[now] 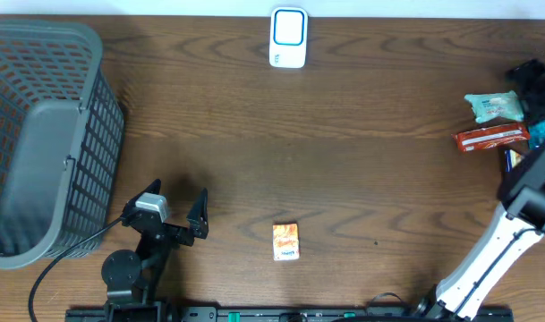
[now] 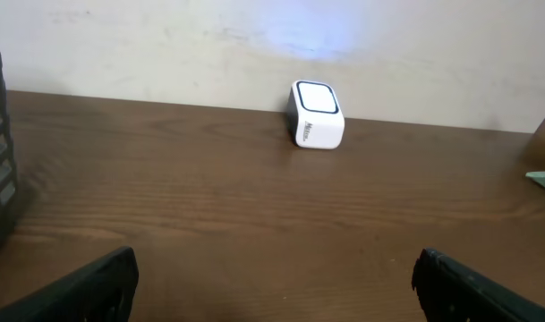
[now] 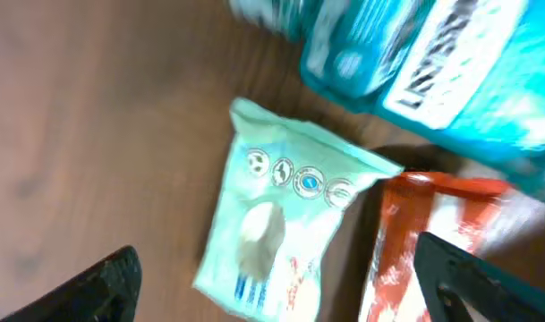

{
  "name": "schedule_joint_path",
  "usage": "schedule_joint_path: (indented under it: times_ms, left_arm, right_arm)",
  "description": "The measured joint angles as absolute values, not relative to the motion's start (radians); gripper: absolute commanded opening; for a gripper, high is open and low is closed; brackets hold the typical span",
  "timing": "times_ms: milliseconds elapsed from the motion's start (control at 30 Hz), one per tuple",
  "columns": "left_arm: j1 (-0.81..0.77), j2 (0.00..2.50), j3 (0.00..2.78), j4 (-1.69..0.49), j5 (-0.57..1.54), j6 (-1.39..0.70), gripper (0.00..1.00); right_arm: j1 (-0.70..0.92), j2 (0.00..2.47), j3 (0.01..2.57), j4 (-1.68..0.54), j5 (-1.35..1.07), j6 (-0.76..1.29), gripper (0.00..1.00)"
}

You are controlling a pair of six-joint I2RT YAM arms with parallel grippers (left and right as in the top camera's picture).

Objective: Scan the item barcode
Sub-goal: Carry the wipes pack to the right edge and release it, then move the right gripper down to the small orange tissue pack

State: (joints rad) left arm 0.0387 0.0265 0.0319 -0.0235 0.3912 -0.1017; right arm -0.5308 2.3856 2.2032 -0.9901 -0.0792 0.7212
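The white barcode scanner [image 1: 288, 38] stands at the table's far edge, and the left wrist view shows the scanner [image 2: 318, 114] against the wall. A small orange item [image 1: 285, 241] lies near the front edge. At the far right lie a pale green packet [image 1: 495, 107] and a red packet [image 1: 491, 138]. My right gripper [image 3: 279, 291] is open above them, its fingers either side of the pale green packet [image 3: 276, 224] and over the red packet [image 3: 424, 250], holding nothing. My left gripper [image 1: 176, 195] is open and empty over bare wood, left of the orange item.
A large grey mesh basket [image 1: 39, 134] fills the left side of the table. A teal package [image 3: 433, 54] lies just beyond the packets at the right edge. The right wrist view is blurred.
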Motion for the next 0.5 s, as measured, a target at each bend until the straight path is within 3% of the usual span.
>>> schedule_joint_path:
  times_ms: [233,500]
  left_arm:
    - [0.039,0.027,0.032,-0.024,0.391,-0.101,0.98]
    - [0.039,0.027,0.032,-0.023,0.391,-0.101,0.98]
  right_arm:
    - [-0.531,2.116,2.204,-1.113,-0.144,0.719,0.99]
    - [-0.303,1.923,2.216,-1.446,-0.216,0.712,0.99]
